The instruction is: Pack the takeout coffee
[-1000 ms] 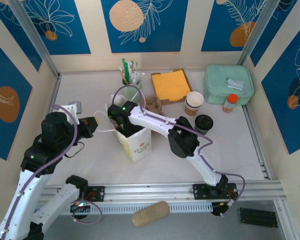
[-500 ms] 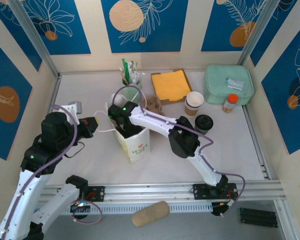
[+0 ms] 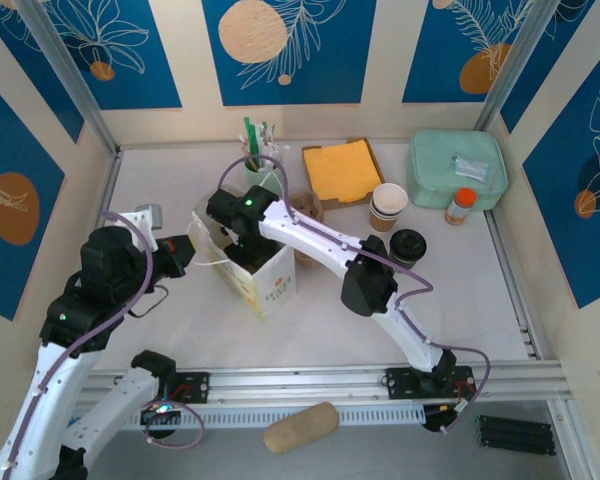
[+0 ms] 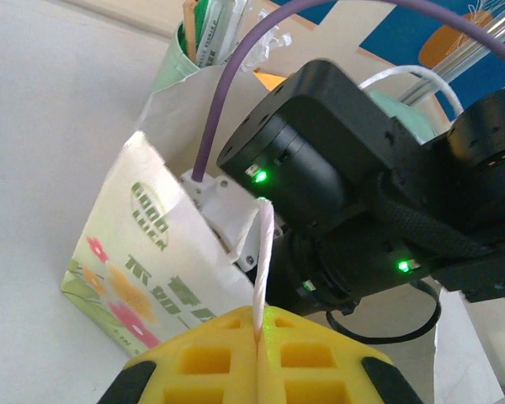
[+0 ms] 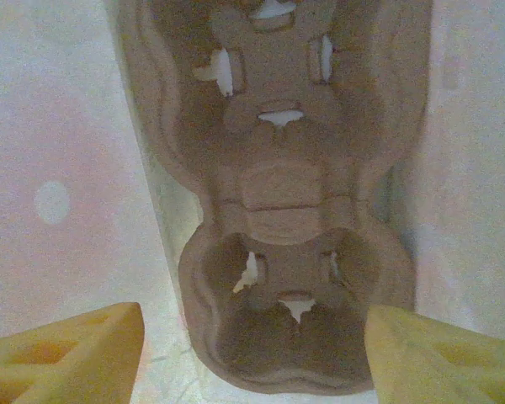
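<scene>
Pinching bag handle, left pincer, right pincer spread above carrier

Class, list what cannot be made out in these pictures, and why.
Bag inside, top view: right arm covers it.
Carrier far end, right wrist view: cut off by top edge.
Bag lower part, left wrist view: left pincer blocks it.
Bag print, top view: too small.

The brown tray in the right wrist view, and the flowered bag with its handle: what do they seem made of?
The tray: probably moulded paper pulp, matt; dull brown, slightly fuzzy, with soft rounded hollows and cut slots. The bag: paper, matt white with printed flowers; it holds sharp folds. The handle: seemingly twisted paper cord, white; plain string cannot be ruled out.
</scene>
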Available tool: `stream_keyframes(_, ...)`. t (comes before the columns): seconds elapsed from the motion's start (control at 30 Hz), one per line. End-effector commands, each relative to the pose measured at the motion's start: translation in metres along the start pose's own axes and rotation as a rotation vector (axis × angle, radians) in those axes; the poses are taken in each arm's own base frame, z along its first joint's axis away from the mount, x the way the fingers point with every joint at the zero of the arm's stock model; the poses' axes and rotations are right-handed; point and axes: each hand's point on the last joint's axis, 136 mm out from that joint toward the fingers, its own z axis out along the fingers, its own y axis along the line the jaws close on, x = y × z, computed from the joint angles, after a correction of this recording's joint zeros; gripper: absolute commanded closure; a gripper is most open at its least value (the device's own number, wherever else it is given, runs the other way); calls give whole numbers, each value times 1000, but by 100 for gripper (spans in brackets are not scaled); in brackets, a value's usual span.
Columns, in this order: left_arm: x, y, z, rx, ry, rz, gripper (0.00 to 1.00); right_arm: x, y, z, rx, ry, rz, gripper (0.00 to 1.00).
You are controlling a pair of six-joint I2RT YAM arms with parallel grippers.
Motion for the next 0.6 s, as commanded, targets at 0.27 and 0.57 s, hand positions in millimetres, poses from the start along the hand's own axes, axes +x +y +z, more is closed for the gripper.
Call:
stream_keyframes(0.27, 5, 6, 4, -12, 6, -15, 100, -7, 10, -53, -47, -82, -29, 28)
stream_keyframes(0.57, 7, 10, 4, -25, 9, -18, 100, -12, 13, -94, -71, -180, -41, 30)
